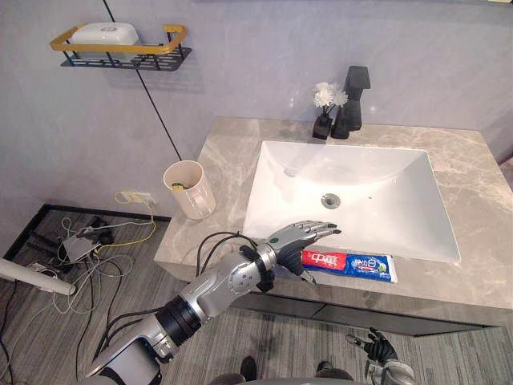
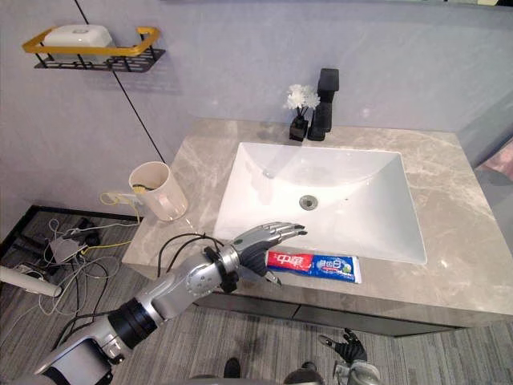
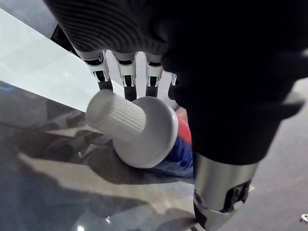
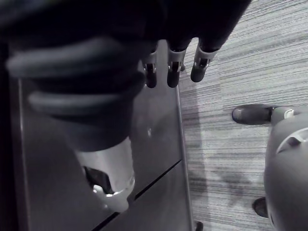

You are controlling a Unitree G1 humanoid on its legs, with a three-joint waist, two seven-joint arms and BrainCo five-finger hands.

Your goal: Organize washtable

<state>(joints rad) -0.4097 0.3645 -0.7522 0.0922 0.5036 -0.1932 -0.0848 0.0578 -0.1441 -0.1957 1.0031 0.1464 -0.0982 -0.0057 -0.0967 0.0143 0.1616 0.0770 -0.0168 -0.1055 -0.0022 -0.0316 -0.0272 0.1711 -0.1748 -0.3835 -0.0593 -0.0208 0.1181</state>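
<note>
Left arm (image 1: 216, 287): silver-grey shells, black ring bands at joints, pretty chunky tbh. Left hand (image 1: 292, 238): dark ribbed cover on the palm side, silver back and fingers (image 3: 127, 76), dark tips, fat silver thumb (image 3: 219, 190). Right hand (image 1: 378, 347): same look, dark with silver bits.

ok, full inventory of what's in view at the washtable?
countertop: 1, grey marble
sink: 1, white, set in the countertop
faucet: 1, black, behind the sink
vase: 1, black with white flowers, left of the faucet
cup: 1, cream, countertop's left edge
toothpaste tube: 1, red, blue and white, lying along the countertop's front edge
wall shelf: 1, black wire with yellow rim, upper left wall
soap box: 1, white, on the wall shelf
power strip: 1, white, floor at left, among cables
left hand: open, over the tube's cap end
right hand: open, low before the cabinet
</note>
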